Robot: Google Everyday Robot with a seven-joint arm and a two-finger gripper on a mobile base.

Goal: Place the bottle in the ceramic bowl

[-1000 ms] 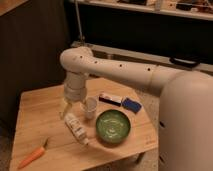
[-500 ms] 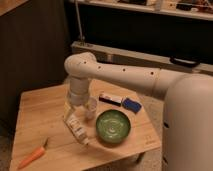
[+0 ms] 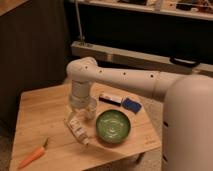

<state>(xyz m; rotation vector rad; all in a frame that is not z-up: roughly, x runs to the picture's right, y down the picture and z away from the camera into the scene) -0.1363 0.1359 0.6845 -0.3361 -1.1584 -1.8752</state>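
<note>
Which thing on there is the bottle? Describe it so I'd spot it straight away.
On the wooden table, find the green bowl. Right beside it, under the gripper at the white arm's tip, lies the bottle. It is small, white, elongated and labelled, unlike the round bowl or the orange carrot.

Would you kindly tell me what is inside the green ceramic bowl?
Inside the ceramic bowl only its pale pattern shows; nothing covers it. The bottle lies beside it on the table, under the gripper.
</note>
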